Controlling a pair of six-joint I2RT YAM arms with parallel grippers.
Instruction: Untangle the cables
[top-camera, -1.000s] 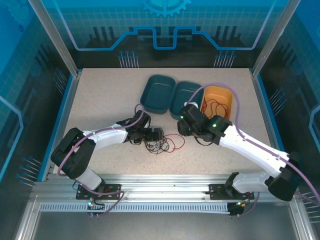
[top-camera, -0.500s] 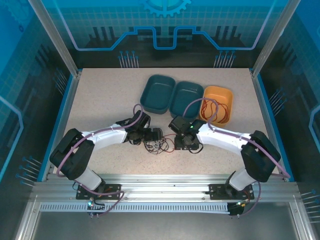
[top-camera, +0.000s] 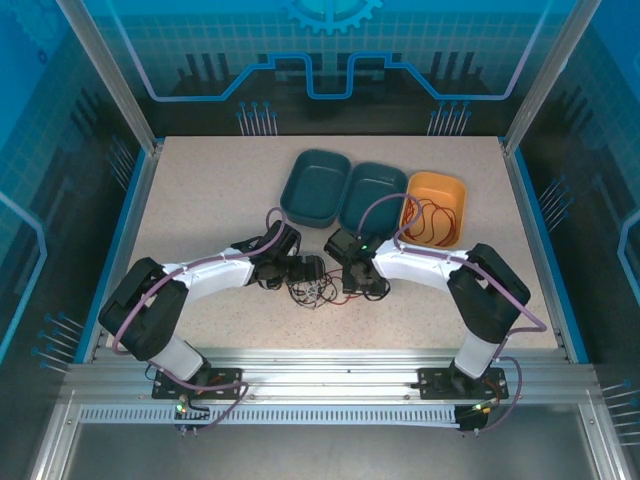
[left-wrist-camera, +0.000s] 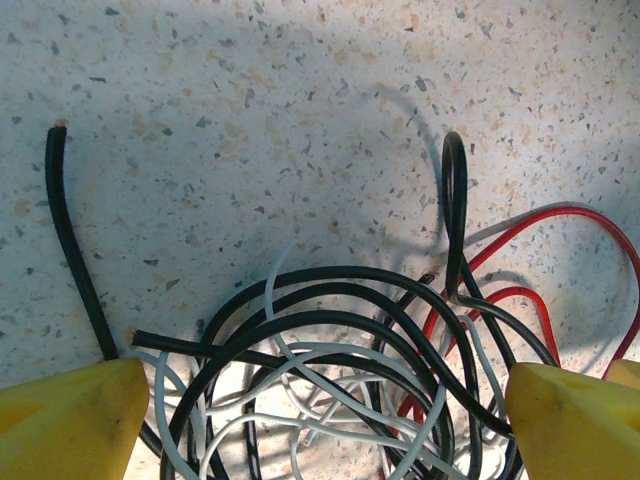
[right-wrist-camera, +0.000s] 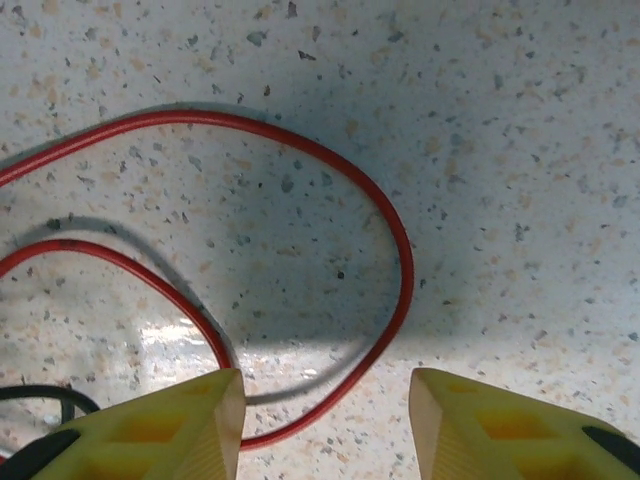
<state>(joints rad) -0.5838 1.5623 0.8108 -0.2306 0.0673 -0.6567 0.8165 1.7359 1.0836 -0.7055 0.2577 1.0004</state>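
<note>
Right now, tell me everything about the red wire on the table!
The red wire is thin, smooth and shiny like plastic. It lies flat on the speckled table in loose loops. One loop runs into the gap of the open right end effector, unpinched. Farther along it joins the black and white tangle.

In the left wrist view, the tangle of cables (left-wrist-camera: 330, 380) is cut off by the picture's edge. The red cable (right-wrist-camera: 395, 260) vanishes behind the right gripper's (right-wrist-camera: 325, 430) yellow fingertip (right-wrist-camera: 160, 430). From above, strands blur together.
</note>
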